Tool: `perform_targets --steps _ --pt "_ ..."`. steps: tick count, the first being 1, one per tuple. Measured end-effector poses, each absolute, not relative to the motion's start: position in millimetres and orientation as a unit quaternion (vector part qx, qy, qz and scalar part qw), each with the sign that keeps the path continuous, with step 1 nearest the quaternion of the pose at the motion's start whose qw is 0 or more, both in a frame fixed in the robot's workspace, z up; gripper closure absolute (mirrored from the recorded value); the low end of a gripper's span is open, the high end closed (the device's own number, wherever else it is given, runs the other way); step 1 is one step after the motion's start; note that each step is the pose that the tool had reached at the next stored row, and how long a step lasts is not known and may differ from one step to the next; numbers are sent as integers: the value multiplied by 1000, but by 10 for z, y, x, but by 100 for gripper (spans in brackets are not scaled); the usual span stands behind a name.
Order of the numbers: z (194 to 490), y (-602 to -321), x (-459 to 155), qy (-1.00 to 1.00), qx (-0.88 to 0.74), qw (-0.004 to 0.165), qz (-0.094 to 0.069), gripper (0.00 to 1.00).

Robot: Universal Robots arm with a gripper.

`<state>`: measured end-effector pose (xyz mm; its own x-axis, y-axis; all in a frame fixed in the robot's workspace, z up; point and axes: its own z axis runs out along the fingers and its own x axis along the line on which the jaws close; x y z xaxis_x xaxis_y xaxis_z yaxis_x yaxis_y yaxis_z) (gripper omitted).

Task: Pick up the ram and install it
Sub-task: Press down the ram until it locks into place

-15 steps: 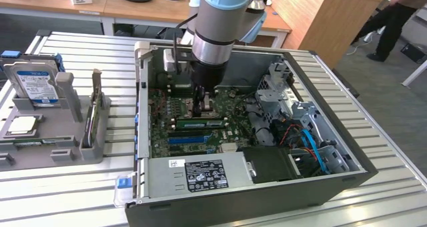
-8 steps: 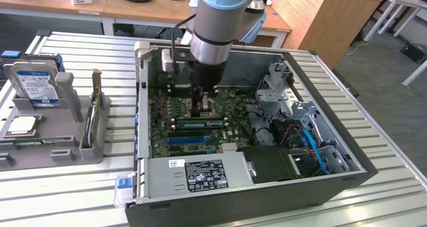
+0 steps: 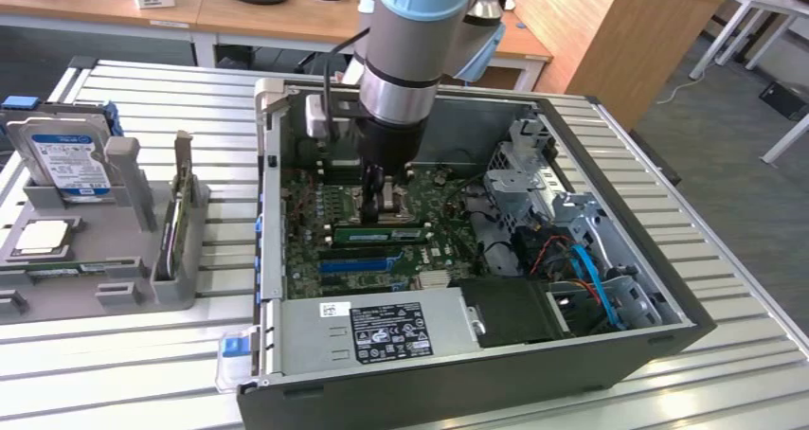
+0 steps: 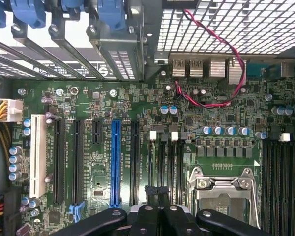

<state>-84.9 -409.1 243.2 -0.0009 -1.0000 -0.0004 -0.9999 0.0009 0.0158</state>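
Observation:
The ram (image 3: 377, 233), a green stick with a pale label, lies along a motherboard slot inside the open PC case (image 3: 272, 212). My gripper (image 3: 383, 207) reaches down into the case, its tips right beside the ram's upper edge. I cannot tell whether they touch it. In the wrist view the gripper (image 4: 156, 191) has its black fingers (image 4: 146, 216) pressed together over the long black memory slots (image 4: 165, 162), with nothing between them. The gripper body hides part of the ram in the wrist view.
A grey holder (image 3: 127, 250) on the exterior view's left carries a blue-labelled hard drive (image 3: 63, 160) and a processor chip (image 3: 42, 238). Inside the case are a power supply (image 3: 379, 331), a metal drive cage (image 3: 525, 179), blue and red cables (image 3: 588, 274), and the CPU socket (image 4: 226, 191).

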Motion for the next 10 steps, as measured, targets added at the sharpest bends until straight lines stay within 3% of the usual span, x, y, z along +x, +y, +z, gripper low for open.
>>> perform_targets --steps 10 --pt "2358 -4091 -849 -707 707 5 -6 89"
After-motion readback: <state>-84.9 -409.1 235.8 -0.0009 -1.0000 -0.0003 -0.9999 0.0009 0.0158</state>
